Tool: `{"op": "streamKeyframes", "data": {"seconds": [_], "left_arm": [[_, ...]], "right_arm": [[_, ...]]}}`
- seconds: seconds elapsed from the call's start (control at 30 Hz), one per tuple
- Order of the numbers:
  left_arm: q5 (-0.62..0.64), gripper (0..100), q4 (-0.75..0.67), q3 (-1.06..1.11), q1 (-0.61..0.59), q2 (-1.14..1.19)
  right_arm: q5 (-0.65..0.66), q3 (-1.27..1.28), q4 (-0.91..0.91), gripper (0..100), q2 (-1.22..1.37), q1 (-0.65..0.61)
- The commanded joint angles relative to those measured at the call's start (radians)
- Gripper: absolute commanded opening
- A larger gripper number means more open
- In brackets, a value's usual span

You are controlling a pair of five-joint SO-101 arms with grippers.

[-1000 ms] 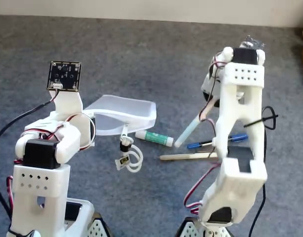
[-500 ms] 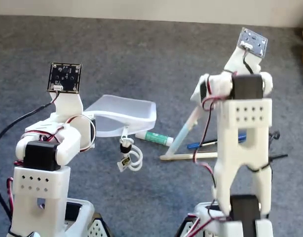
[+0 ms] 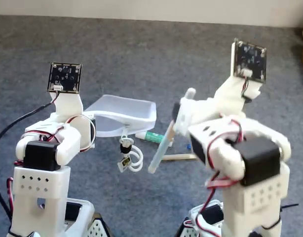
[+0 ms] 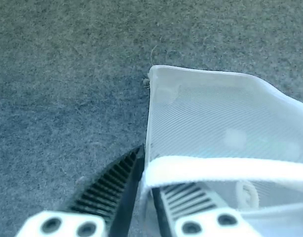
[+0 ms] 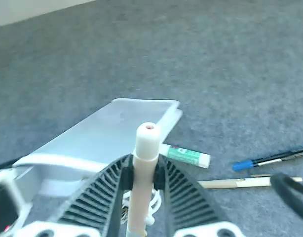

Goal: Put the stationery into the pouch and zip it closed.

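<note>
The white mesh pouch lies open on the grey carpet. My left gripper is shut on its near left rim, and the left wrist view shows the rim pinched between the jaws. My right gripper is shut on a white and pale blue pen that hangs tilted in the air just right of the pouch. In the right wrist view the pen stands between the fingers with the pouch beyond it. On the carpet lie a green glue stick, a wooden stick and a blue pen.
The pouch's zipper pull with a small charm and white cord trails on the carpet in front of the pouch. Both arm bases stand at the near edge. Open carpet stretches behind the pouch.
My right arm has swung left and up with the pale pen, lifting it off the carpet toward the pouch. The left arm and pouch have stayed still.
</note>
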Motion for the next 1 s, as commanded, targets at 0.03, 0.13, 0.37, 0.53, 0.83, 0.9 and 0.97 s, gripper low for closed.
{"op": "streamKeyframes", "data": {"seconds": [0.03,0.13,0.37,0.53,0.83,0.9,0.97], "left_arm": [[0.014,2,-0.029,-0.002,-0.015,0.015],[0.014,2,-0.029,-0.002,-0.015,0.015],[0.014,2,-0.029,-0.002,-0.015,0.015],[0.014,2,-0.029,-0.002,-0.015,0.015],[0.014,2,-0.029,-0.002,-0.015,0.015],[0.014,2,-0.029,-0.002,-0.015,0.015],[0.012,2,-0.029,-0.002,-0.015,0.015]], "right_arm": [[0.012,-0.004,-0.074,0.4,-0.048,-0.079],[0.012,-0.004,-0.12,0.4,-0.048,-0.113],[0.012,-0.004,-0.222,0.4,-0.05,-0.191],[0.012,-0.004,-0.294,0.4,-0.05,-0.22],[0.012,-0.004,-0.398,0.4,-0.047,-0.257],[0.012,-0.004,-0.417,0.4,-0.044,-0.257],[0.014,-0.002,-0.429,0.4,-0.041,-0.257]]}}
